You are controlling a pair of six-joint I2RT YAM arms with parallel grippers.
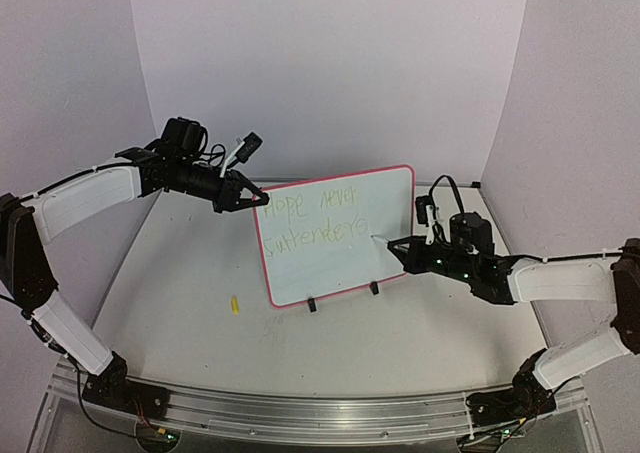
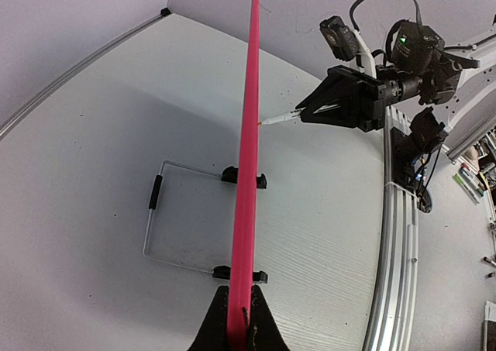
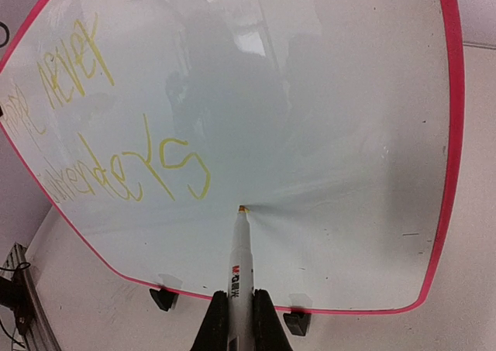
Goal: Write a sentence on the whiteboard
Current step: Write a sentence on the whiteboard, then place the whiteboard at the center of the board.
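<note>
The whiteboard stands upright at the middle of the table, and its yellow sentence reads, I think, "Hope never surrenders". My right gripper is clamped on a marker whose tip touches the board just past the last "s". My left gripper pinches the frame's upper left edge.

Looks like a robotics lab test cell: white table boxed in by plain pale panels, aluminium rail along the near edge, left arm and right arm bolted there, cables exposed.
</note>
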